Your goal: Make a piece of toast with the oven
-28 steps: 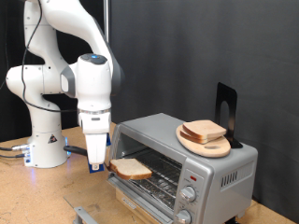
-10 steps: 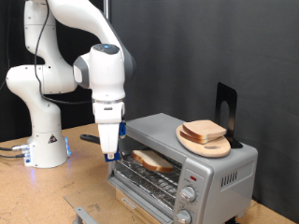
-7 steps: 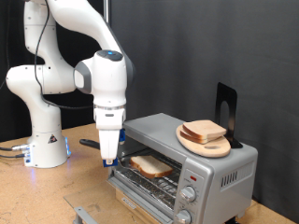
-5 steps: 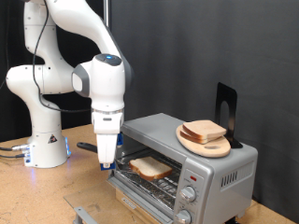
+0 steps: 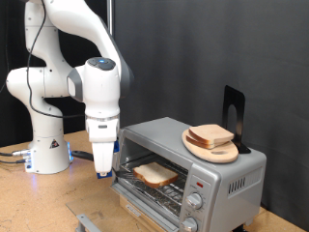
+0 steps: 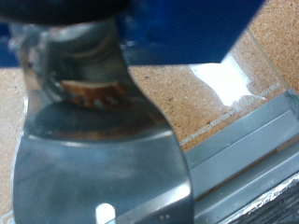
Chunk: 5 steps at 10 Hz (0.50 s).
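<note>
On the oven (image 5: 217, 169) a plate (image 5: 212, 147) holds slices; tool (image 5: 101, 174) state unclear.

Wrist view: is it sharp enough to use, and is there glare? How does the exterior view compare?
Wrist view: very close and blurred, a metal spatula fills it, with a bright glare patch on the surface beyond. Exterior view: evenly lit and sharp; gripper, oven and piece of toast read clearly.

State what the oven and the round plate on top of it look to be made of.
The oven: apparently metal with a matte silver-grey finish, a wire rack inside, and a clear, probably glass door that hangs open. The round plate: seemingly pale unfinished wood, going by its light tan, dull surface; no grain is clear.
</note>
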### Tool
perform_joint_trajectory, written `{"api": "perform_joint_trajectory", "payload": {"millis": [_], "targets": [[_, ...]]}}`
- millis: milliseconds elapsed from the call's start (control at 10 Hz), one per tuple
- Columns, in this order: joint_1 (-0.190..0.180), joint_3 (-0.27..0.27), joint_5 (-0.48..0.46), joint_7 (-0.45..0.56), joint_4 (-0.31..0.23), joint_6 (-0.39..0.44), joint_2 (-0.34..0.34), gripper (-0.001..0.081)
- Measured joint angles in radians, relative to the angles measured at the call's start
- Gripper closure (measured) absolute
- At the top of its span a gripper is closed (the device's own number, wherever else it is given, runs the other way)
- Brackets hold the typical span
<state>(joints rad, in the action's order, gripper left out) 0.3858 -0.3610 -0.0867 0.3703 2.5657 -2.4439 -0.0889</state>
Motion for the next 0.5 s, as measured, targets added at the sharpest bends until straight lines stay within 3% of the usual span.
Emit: {"api": "perform_joint_trajectory", "payload": {"millis": [500], "targets": [[-0.004,-0.019,-0.037,-0.015,-0.009,-0.052,0.0,0.0542]]}}
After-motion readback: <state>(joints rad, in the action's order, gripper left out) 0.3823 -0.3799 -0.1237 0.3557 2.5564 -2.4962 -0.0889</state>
